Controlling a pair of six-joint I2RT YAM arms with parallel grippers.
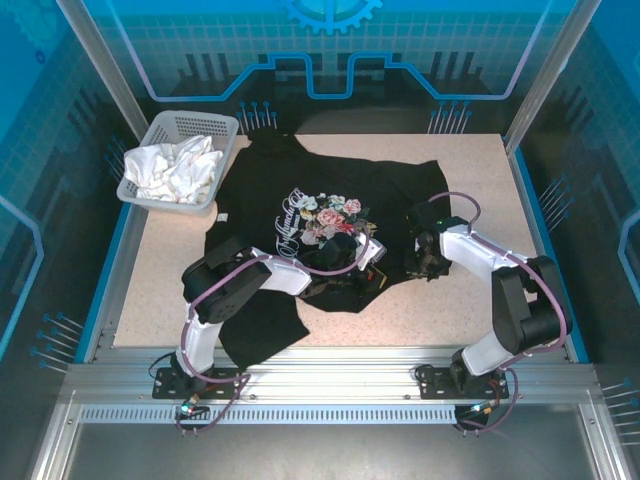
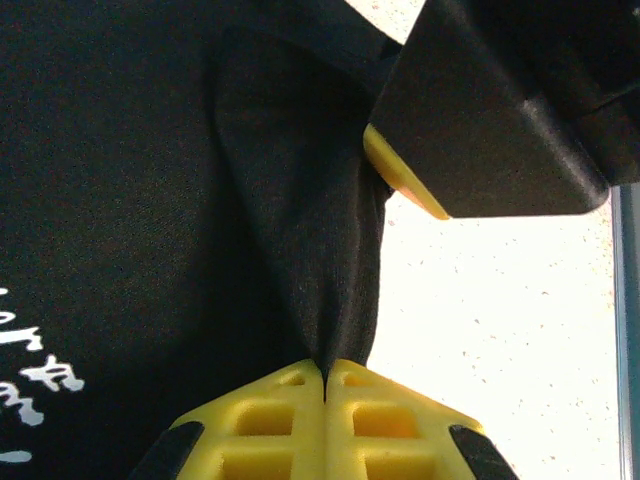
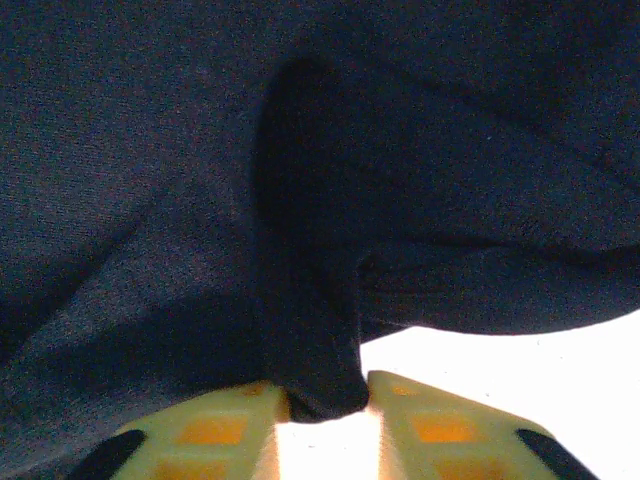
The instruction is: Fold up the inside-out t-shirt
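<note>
On the speckled beige tabletop, the black soft-fabric t-shirt (floral print up) lies rumpled; the left gripper pinches a fold and the right gripper is closing around another.

— What stands around the table?
— Blue panels. The back wall, beyond its far edge, carries a pale grid and a gear emblem at the top. The left wall and right wall flank it, darker.
— And the frame?
— Slanted metal posts rise at its far corners, and a ribbed aluminium rail runs along its near edge.
— The tabletop?
— Speckled beige, evenly lit, with blue trim along its left edge.
</note>
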